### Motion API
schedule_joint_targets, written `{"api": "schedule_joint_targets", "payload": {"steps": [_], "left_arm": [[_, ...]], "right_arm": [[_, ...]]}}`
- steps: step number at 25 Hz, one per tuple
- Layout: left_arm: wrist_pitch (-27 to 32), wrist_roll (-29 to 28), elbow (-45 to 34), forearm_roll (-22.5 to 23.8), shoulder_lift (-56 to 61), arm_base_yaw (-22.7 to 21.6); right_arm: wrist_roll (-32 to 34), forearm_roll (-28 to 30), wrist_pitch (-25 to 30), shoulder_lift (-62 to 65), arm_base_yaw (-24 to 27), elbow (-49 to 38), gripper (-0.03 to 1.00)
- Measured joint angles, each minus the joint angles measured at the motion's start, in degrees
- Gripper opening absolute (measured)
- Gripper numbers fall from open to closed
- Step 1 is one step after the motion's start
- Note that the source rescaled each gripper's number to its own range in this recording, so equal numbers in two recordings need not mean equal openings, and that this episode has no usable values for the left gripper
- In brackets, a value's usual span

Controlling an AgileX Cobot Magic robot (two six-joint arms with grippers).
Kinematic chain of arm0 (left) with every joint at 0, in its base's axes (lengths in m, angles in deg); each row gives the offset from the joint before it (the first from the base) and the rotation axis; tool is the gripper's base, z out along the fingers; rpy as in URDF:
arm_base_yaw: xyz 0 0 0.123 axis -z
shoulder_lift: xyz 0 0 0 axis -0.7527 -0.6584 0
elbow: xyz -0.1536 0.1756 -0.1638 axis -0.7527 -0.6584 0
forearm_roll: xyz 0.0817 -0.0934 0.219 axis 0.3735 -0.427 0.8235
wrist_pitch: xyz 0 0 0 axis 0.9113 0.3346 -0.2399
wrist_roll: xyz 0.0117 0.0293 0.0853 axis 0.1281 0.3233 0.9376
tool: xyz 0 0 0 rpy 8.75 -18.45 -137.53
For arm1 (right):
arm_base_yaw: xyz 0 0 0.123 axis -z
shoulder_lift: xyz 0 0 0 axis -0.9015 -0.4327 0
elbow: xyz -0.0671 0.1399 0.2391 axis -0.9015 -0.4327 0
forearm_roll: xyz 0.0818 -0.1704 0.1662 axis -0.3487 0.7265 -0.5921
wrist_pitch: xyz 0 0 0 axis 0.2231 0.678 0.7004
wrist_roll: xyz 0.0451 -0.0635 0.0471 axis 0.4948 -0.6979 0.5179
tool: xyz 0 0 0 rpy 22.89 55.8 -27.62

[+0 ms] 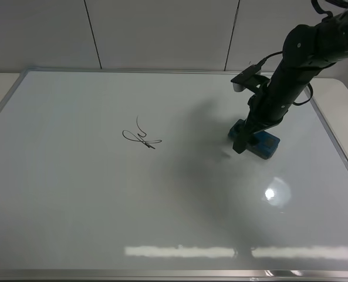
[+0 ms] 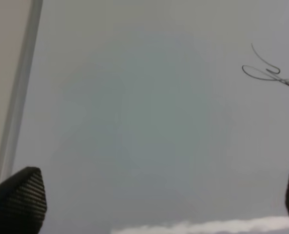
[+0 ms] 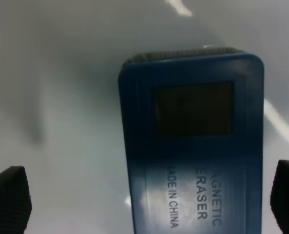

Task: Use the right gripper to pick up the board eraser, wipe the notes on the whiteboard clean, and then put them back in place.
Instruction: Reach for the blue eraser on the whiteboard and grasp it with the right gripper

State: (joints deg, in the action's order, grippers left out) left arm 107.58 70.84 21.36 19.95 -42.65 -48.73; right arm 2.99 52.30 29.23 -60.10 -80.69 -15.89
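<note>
The whiteboard [image 1: 103, 205] fills the exterior high view. The notes [image 1: 141, 138], a thin black looping scribble, sit left of its middle and also show in the left wrist view [image 2: 268, 73]. The blue board eraser [image 1: 264, 144] lies flat on the board at the right. My right gripper [image 1: 247, 141] hangs over the eraser's left end. In the right wrist view the eraser [image 3: 198, 146] lies between my spread fingertips [image 3: 10, 195], which stand apart from it. The right gripper [image 3: 149, 200] is open. My left gripper [image 2: 159, 195] is open and empty above bare board.
The whiteboard's silver frame [image 1: 332, 141] runs close to the eraser on the right, and its left edge [image 2: 17, 97] shows in the left wrist view. White wall panels [image 1: 162, 29] stand behind the board. A lamp glare [image 1: 273, 194] lies below the eraser.
</note>
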Motion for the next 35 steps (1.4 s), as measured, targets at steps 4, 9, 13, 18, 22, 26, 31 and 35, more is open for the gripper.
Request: {"api": "schedule_joint_targets", "payload": {"steps": [4, 9, 13, 18, 22, 26, 31, 35], "left_arm": [[0.0, 0.0, 0.0, 0.0, 0.0, 0.0], [0.0, 0.0, 0.0, 0.0, 0.0, 0.0], [0.0, 0.0, 0.0, 0.0, 0.0, 0.0], [0.0, 0.0, 0.0, 0.0, 0.0, 0.0], [0.0, 0.0, 0.0, 0.0, 0.0, 0.0], [0.0, 0.0, 0.0, 0.0, 0.0, 0.0], [0.0, 0.0, 0.0, 0.0, 0.0, 0.0], [0.0, 0.0, 0.0, 0.0, 0.0, 0.0]], "right_arm": [[1.3, 0.6, -1.5, -0.3, 0.0, -0.1, 0.96], [1.7, 0.9, -1.7, -2.2, 0.0, -0.1, 0.96], [1.7, 0.3, -1.8, -3.2, 0.0, -0.1, 0.96], [1.3, -0.6, -1.9, -3.3, 0.0, -0.1, 0.96], [1.2, -0.7, -1.9, -3.3, 0.0, -0.1, 0.95], [1.2, -1.3, -1.9, -3.3, 0.0, -0.1, 0.86], [1.3, -1.7, -1.9, -3.3, 0.0, -0.1, 0.43], [1.3, -3.9, -1.7, -2.1, 0.0, -0.1, 0.01]]}}
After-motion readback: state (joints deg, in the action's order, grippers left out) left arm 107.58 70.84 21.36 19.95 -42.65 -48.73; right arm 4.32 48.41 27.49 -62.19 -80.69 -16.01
